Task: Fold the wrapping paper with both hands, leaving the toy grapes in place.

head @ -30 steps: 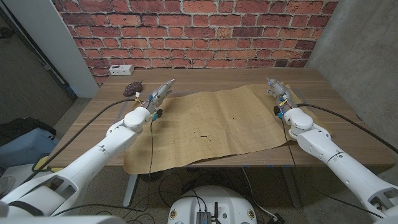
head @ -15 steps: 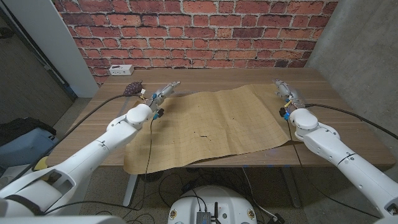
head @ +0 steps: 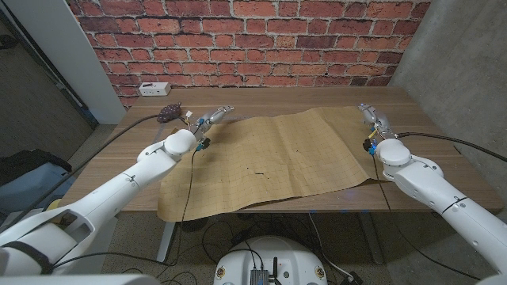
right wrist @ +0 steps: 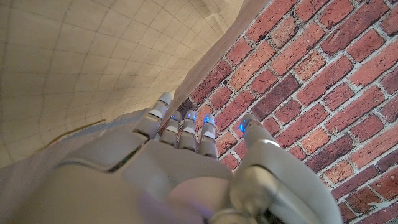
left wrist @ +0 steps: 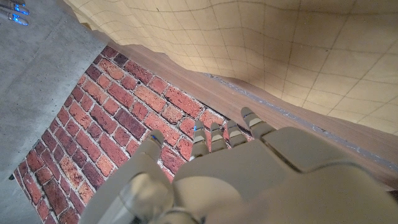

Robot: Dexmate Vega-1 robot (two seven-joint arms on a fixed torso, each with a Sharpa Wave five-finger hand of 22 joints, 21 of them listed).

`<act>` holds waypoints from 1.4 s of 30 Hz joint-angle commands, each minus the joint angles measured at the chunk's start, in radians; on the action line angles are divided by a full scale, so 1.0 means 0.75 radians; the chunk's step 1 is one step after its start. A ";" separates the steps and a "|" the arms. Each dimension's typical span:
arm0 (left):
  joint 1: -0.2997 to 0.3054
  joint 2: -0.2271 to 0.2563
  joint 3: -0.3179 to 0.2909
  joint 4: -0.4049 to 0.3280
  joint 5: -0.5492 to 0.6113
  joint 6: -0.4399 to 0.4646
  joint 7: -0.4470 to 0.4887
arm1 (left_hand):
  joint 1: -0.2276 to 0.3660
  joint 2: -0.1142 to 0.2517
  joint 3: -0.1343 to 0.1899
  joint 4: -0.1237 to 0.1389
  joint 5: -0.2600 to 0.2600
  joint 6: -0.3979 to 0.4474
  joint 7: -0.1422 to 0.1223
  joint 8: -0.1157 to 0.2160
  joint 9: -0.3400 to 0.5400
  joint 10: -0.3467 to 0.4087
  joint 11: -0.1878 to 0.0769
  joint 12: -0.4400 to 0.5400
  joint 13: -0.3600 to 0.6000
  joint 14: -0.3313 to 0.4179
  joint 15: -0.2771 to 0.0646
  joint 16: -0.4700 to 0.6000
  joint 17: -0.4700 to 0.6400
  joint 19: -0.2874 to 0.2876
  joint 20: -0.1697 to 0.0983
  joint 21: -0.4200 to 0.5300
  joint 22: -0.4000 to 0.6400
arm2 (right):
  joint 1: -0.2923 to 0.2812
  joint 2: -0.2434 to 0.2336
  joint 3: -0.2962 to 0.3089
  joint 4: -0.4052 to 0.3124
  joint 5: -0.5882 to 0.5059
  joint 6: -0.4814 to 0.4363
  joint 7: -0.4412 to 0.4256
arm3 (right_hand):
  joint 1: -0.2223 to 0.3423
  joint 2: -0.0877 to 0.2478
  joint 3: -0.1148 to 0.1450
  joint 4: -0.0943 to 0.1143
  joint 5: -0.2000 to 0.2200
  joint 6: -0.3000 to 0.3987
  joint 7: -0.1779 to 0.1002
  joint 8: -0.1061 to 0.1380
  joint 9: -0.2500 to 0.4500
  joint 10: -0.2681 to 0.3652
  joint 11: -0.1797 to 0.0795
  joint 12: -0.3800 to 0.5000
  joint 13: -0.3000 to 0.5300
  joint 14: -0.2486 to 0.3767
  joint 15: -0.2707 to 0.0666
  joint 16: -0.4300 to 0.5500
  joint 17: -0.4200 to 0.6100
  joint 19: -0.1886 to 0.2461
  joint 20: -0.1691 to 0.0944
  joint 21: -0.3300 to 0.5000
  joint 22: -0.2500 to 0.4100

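The brown wrapping paper (head: 269, 162) lies spread across the middle of the table, its near left corner hanging over the front edge. The dark toy grapes (head: 168, 113) sit on bare wood beyond the paper's far left corner. My left hand (head: 211, 118) hovers at that far left corner, fingers stretched out and holding nothing. My right hand (head: 374, 119) is just off the paper's far right edge, fingers straight and empty. The left wrist view shows my left hand (left wrist: 236, 168) by the paper (left wrist: 261, 43). The right wrist view shows my right hand (right wrist: 174, 168) beside the paper (right wrist: 74, 62).
A white box lies at the table's far left by the brick wall (head: 253, 39). Bare table (head: 269, 103) runs behind the paper and along its right side. A concrete wall stands to the right.
My right hand has moved right, off the paper's far right corner. My left hand has shifted slightly right, its fingers swinging toward the paper. The paper and grapes have not moved.
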 commanded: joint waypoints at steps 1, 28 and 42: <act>-0.019 0.027 0.038 -0.052 0.097 0.081 -0.007 | 0.017 0.006 0.008 0.000 -0.001 0.018 0.000 -0.001 0.002 0.015 -0.002 0.008 0.005 0.008 -0.007 0.007 0.003 0.012 0.000 0.006 0.004 | -0.064 -0.059 0.044 -0.127 -0.024 -0.198 -0.101 | 0.018 0.003 0.014 0.005 -0.004 0.014 0.000 0.009 0.007 0.015 -0.003 0.009 0.004 0.015 0.003 0.011 0.004 0.011 -0.001 0.009 0.005; -0.066 0.037 0.117 -0.099 0.266 0.210 -0.039 | 0.033 0.005 0.018 -0.014 -0.007 0.096 -0.003 -0.002 0.003 0.096 -0.014 0.018 0.006 0.072 -0.019 0.011 0.003 0.048 0.001 0.013 0.004 | -0.176 -0.079 0.140 -0.272 -0.016 -0.546 -0.270 | 0.048 0.002 0.037 0.005 -0.007 0.059 -0.003 0.011 0.007 0.045 -0.013 0.009 0.004 0.029 -0.020 0.013 0.006 0.021 -0.006 0.008 0.004; -0.097 0.020 0.154 -0.073 0.296 0.239 -0.092 | 0.050 -0.001 0.024 -0.031 -0.010 0.116 -0.026 -0.010 0.003 0.118 -0.029 0.015 0.006 0.098 -0.033 0.010 0.001 0.069 -0.005 0.016 0.002 | -0.232 -0.025 0.193 -0.333 -0.023 -0.731 -0.408 | 0.079 -0.002 0.055 -0.009 -0.007 0.076 -0.005 0.009 0.007 0.054 -0.021 0.006 0.004 0.034 -0.036 0.009 0.002 0.022 -0.010 0.006 0.004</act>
